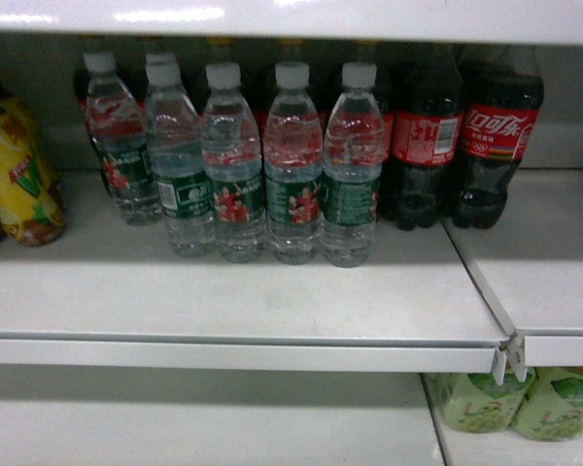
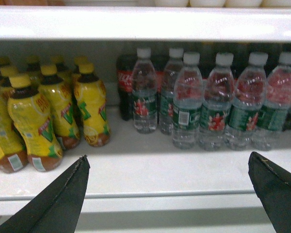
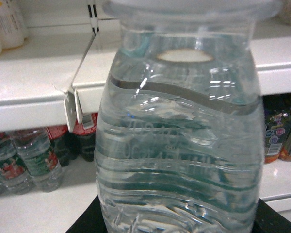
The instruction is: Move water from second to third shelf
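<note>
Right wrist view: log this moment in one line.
right gripper: shut on water bottle | left gripper: open, empty, facing shelf | stage: bottle lifted, unplaced

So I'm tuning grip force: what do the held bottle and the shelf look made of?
The bottle looks like thin clear plastic, glossy, with moulded ribs and water visible through it, so probably squeezable. The shelf looks like white painted metal, smooth with a dull sheen and a thin folded front edge, though that's less certain.
</note>
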{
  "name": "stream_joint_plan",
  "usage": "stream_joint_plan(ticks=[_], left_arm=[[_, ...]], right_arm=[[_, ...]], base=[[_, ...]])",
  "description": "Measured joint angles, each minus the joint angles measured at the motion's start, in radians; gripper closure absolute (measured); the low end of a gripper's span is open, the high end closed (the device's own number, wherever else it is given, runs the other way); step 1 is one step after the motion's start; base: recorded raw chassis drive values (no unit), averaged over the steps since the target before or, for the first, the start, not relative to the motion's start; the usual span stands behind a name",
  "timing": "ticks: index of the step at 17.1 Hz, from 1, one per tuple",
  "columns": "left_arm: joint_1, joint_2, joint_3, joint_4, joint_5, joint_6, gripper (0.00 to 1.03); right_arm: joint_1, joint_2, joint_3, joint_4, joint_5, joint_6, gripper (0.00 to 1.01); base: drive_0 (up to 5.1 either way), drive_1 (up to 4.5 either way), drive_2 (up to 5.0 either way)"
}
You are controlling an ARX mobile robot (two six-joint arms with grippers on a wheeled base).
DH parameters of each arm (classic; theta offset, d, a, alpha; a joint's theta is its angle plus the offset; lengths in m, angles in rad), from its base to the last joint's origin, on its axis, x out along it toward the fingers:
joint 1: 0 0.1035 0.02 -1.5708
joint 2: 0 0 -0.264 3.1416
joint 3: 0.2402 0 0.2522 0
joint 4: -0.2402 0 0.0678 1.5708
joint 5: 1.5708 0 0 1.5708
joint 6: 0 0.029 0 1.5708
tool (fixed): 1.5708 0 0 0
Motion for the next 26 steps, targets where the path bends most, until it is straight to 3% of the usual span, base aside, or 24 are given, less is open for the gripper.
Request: stream_joint_plan(ticks=[26], left_arm=[[0.0, 0.0, 0.0, -0.001, -0.001, 0.0, 0.05]], right_arm=[[-0.006, -0.001, 0.002, 0.003, 0.008, 0.0, 0.6]], base=[[0.0, 0.0, 0.0]])
